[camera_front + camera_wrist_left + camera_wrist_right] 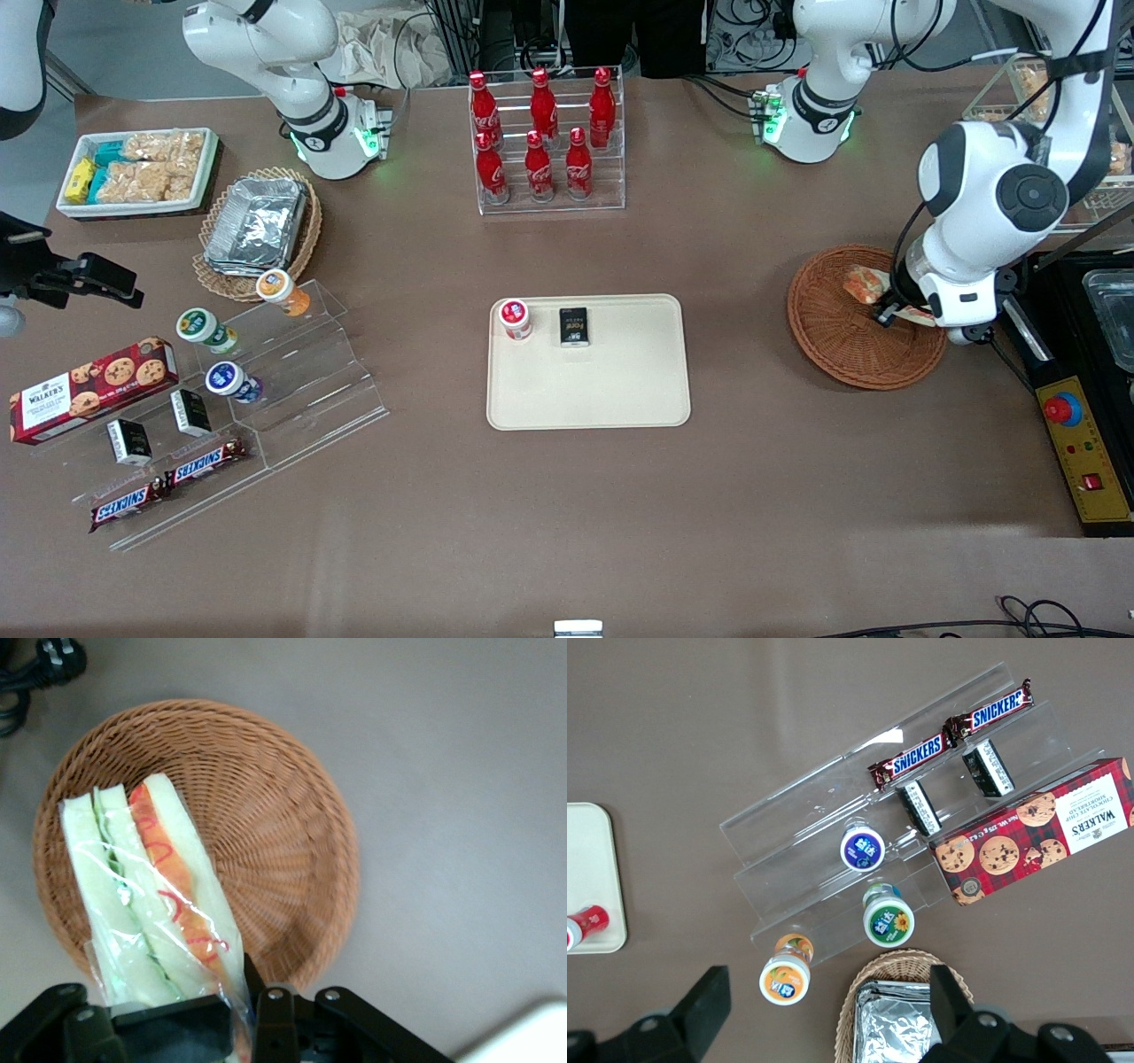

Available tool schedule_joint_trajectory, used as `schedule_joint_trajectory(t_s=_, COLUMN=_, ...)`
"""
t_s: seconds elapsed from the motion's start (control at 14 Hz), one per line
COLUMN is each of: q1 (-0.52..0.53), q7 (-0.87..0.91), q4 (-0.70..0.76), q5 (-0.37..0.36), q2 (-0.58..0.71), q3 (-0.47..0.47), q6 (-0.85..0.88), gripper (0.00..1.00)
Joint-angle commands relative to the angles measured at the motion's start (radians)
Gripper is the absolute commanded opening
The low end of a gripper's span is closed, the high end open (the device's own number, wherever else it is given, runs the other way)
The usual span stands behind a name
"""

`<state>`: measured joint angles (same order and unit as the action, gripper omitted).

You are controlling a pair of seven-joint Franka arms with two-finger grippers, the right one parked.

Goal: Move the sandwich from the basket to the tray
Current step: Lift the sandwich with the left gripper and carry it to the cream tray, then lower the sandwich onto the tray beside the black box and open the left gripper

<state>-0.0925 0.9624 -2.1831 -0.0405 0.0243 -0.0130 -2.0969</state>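
The big brown counter (753, 496) has the tray (620, 390) lying flat in the middle, with lots of bare room for food. The round basket (833, 341) sits toward the working arm's end. The sandwich (151, 886) in clear wrap is held well above the basket's floor. The gripper (239, 1019) pinches one end of the sandwich, likely to carry it to the tray.
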Motion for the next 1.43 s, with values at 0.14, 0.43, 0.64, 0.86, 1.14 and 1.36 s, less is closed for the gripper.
schedule_joint_trajectory(t_s=0.14, q1=-0.001, q7=-0.07, q4=0.304, q5=0.028, q2=-0.049, q3=-0.175, q6=0.215, gripper=0.0)
schedule_joint_trajectory(t_s=0.43, q1=-0.006, q7=-0.076, q4=0.491, q5=0.103, q2=-0.225, q3=-0.381, q6=0.193, gripper=0.0)
schedule_joint_trajectory(t_s=0.64, q1=-0.007, q7=-0.141, q4=0.568, q5=0.094, q2=-0.372, q3=-0.484, q6=0.125, gripper=0.0)
schedule_joint_trajectory(t_s=0.86, q1=-0.048, q7=-0.24, q4=0.565, q5=0.091, q2=-0.489, q3=-0.498, q6=-0.013, gripper=0.0)
schedule_joint_trajectory(t_s=1.14, q1=-0.07, q7=-0.304, q4=0.563, q5=0.021, q2=-0.622, q3=-0.498, q6=-0.162, gripper=0.0)
schedule_joint_trajectory(t_s=1.36, q1=-0.067, q7=-0.361, q4=0.56, q5=0.002, q2=-0.665, q3=-0.495, q6=-0.172, gripper=0.0)
